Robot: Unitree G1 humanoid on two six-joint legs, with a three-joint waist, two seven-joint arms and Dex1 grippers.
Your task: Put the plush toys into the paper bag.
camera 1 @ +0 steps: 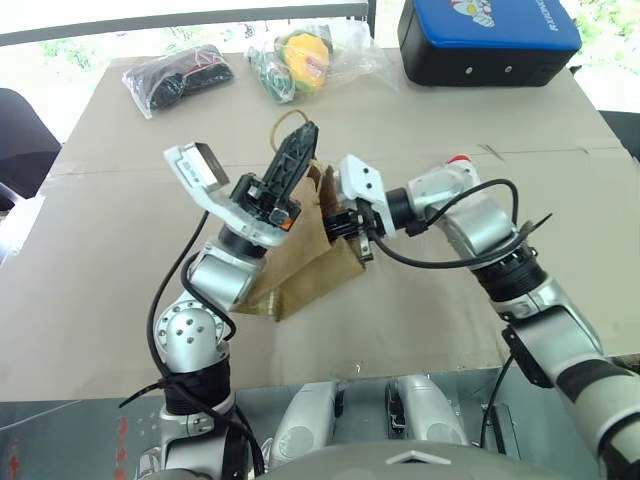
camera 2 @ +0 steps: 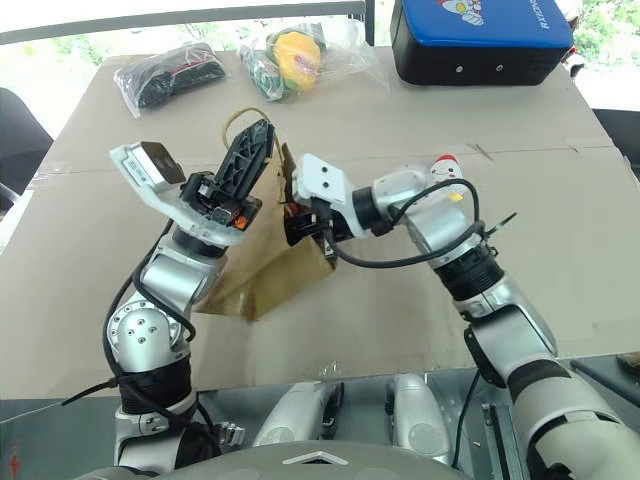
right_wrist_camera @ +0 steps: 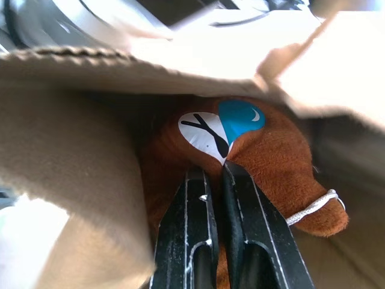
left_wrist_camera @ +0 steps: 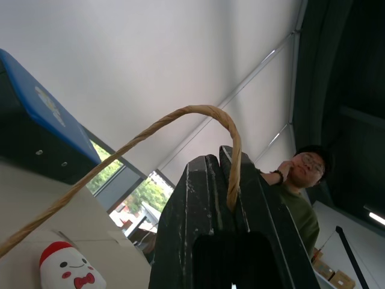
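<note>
The brown paper bag (camera 1: 300, 270) stands tilted in the middle of the table. My left gripper (camera 1: 300, 135) is shut on one of its twisted loop handles (left_wrist_camera: 180, 114) and holds it up above the bag. My right gripper (right_wrist_camera: 210, 171) reaches sideways into the bag's mouth, shut on the orange-brown plush toy (right_wrist_camera: 271, 144), which sits between the paper walls. Its face patch shows just past the fingertips. The white plush toy with the red top (camera 1: 458, 160) stands on the table behind my right forearm and appears again in the left wrist view (left_wrist_camera: 66, 268).
A blue-topped black case (camera 1: 490, 40) sits at the far right. Yellow-green things in clear plastic (camera 1: 300, 55) and a black bundle in clear plastic (camera 1: 178, 78) lie at the far edge. The table is covered with cardboard (camera 1: 420, 330). A person (left_wrist_camera: 301, 180) stands off to its right.
</note>
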